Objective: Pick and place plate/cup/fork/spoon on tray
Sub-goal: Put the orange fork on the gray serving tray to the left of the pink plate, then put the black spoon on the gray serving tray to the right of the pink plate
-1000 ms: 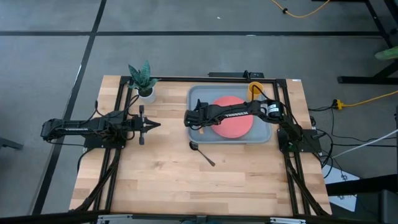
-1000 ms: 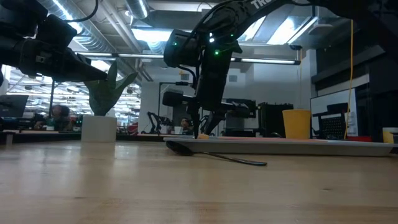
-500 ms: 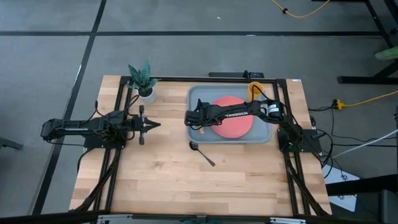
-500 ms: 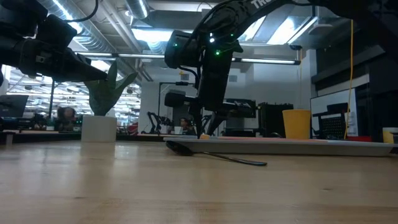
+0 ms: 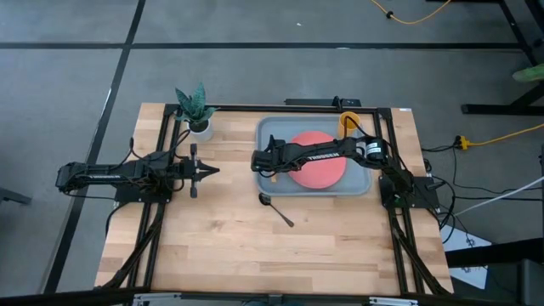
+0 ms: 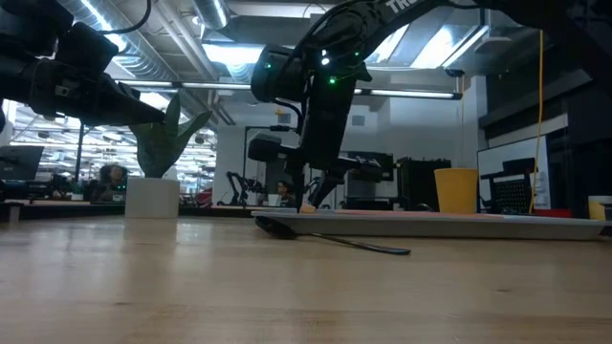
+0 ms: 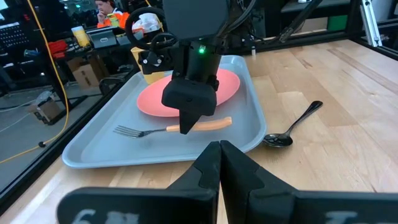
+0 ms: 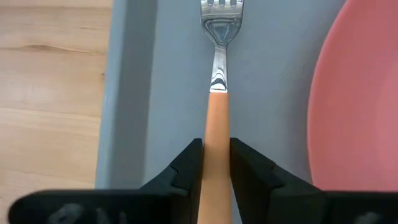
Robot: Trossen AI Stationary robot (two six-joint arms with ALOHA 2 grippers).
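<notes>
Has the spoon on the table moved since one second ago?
No. In the high view the spoon lies on the wood just in front of the tray, at the same spot and angle relative to the tray's near edge as before.

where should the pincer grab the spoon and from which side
Grip the spoon at mid-handle, coming straight down from above with the fingers across the thin shaft. It lies flat on the bare table just outside the tray, so nothing crowds the handle.

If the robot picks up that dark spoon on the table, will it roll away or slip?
Probably it won't roll: the spoon lies flat on the wooden table, bowl up. It looks shiny and thin-handled, so it may slip between fingers. It seems stiff metal, unlikely to bend.
</notes>
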